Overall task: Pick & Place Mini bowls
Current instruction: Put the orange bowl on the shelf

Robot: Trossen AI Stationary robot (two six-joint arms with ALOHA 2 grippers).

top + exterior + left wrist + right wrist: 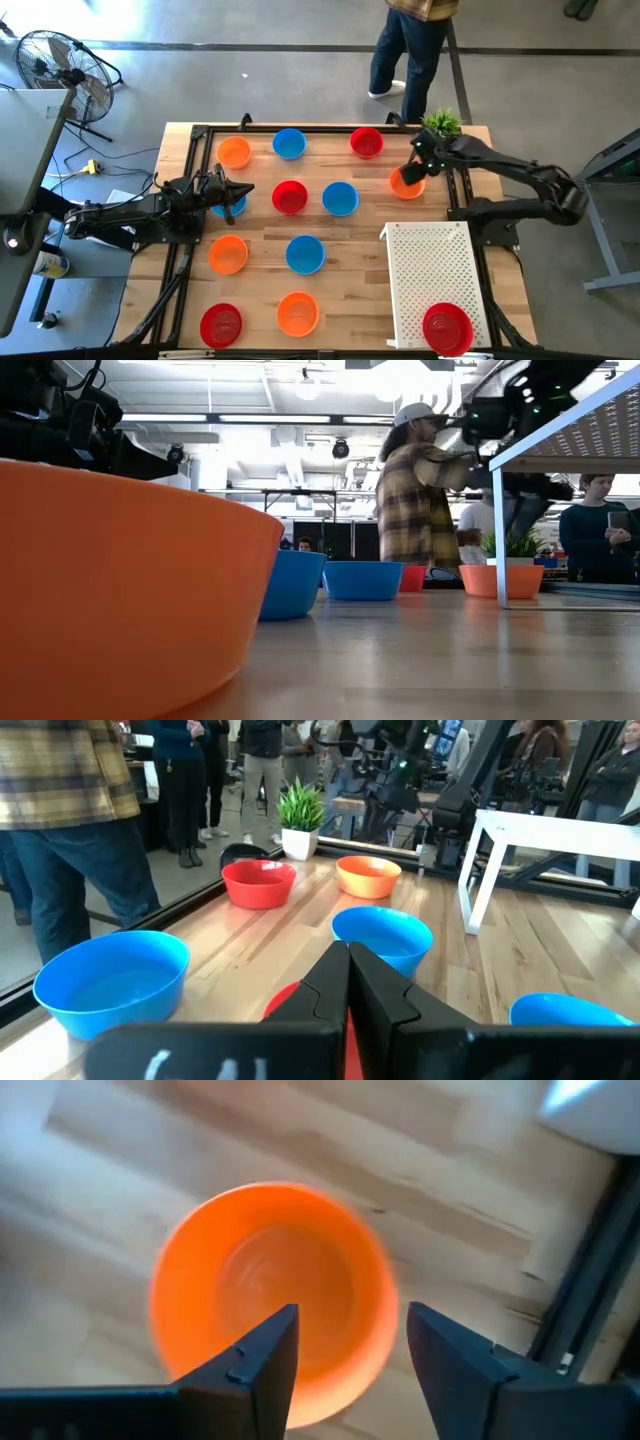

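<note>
Several mini bowls in red, orange and blue stand upright on the wooden table. One red bowl (447, 328) sits on the white perforated tray (430, 262). My right gripper (415, 170) is open above an orange bowl (405, 185) near the table's far right. In the right wrist view my right gripper (350, 1320) has one finger over the orange bowl's (270, 1280) inside and one outside its rim; I see no touch. My left gripper (245, 190) is shut and hovers at the table's left, over a blue bowl (228, 207) and beside a red bowl (290, 197).
A small potted plant (440, 122) stands at the far right corner behind the orange bowl. A black frame rail (462, 190) runs beside my right gripper. A person (410, 50) stands past the far edge. The raised tray (580, 430) stands on white legs.
</note>
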